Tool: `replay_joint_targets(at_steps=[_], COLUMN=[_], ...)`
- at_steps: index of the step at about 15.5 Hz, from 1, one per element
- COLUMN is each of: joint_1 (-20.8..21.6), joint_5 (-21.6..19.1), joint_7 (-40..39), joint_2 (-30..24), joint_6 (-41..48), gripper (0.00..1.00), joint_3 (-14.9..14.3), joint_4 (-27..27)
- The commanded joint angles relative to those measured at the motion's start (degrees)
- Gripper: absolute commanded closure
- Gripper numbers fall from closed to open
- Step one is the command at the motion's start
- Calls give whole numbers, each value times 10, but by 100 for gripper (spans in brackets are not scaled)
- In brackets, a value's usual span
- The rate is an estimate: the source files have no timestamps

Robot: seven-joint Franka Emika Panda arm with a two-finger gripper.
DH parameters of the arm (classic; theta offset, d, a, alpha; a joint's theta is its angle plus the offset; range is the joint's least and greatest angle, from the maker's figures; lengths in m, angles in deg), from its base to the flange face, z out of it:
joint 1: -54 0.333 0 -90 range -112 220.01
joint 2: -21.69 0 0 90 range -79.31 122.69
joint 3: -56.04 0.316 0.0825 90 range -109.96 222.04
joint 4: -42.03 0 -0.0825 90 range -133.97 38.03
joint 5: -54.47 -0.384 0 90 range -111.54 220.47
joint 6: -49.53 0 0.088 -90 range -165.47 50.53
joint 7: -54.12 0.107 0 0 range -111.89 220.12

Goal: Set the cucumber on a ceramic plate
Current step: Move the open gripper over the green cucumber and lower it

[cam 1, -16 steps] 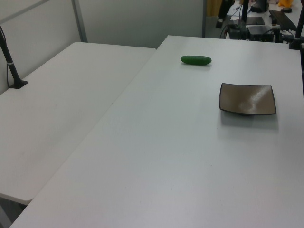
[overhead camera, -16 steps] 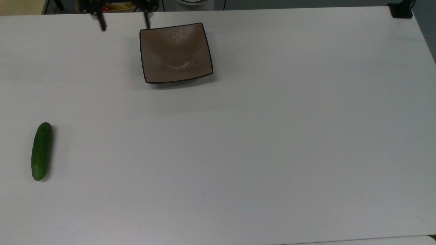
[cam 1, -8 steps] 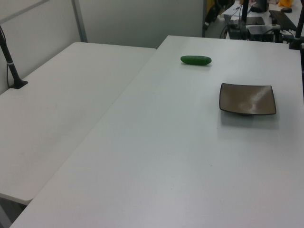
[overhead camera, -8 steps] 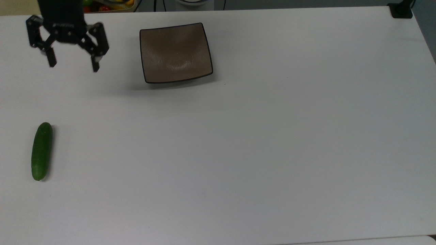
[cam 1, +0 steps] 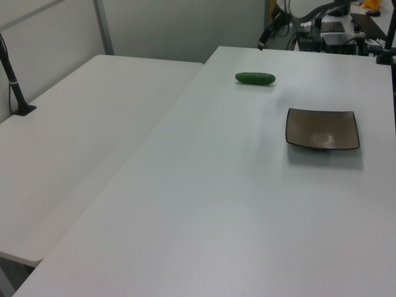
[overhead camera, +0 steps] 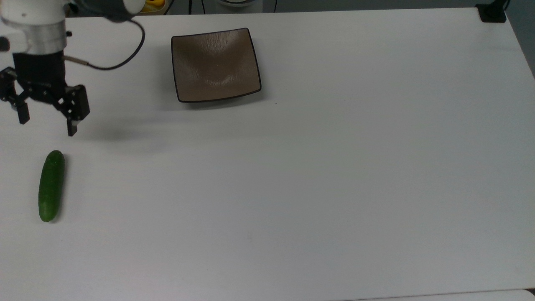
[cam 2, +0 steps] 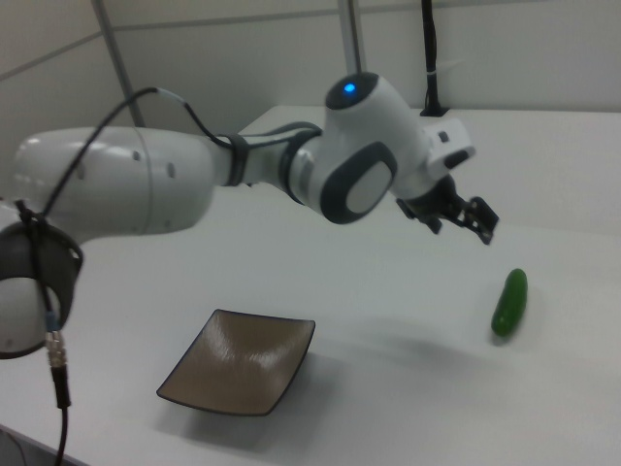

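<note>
The tool [overhead camera: 46,121] had travelled a long way in the last second: from the far edge of the bench [overhead camera: 334,167] just beside the ceramic plate [overhead camera: 215,65], across toward the top view's left, and then down the picture until it hung a short way above the cucumber [overhead camera: 51,186] as the top view showed it. Its two fingers stood wide apart and held nothing, and they had been spread like that half a second earlier too. In the right view the tool [cam 2: 464,221] was up in the air, clear of the bench surface and apart from the cucumber [cam 2: 509,302], with the white arm [cam 2: 243,175] stretched out over the plate [cam 2: 240,361].

Neither task object had shifted. The cucumber lay flat on the bench near the top view's left edge, its long axis running roughly up and down that picture, well apart from the plate. The plate sat bare near the far edge.

This read as the approach stage, with no grasp yet made and the placing wholly undone. Judging by the layout, the finger line ran across the cucumber's length, which suited a pinch at its middle. The tool would likely need to advance a little further over the cucumber and then descend; the smooth rounded skin could roll or slip if the pinch landed off-centre.
</note>
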Motion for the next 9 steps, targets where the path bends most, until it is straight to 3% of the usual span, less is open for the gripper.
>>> replay_joint_targets(at_steps=[1,9], joint_1=[-17,-25], joint_5=[-2,-1], joint_7=[-5,-1], joint_2=[76,180], joint_6=[-10,-145], gripper=[0,0], joint_3=[-1,0], joint_4=[75,83])
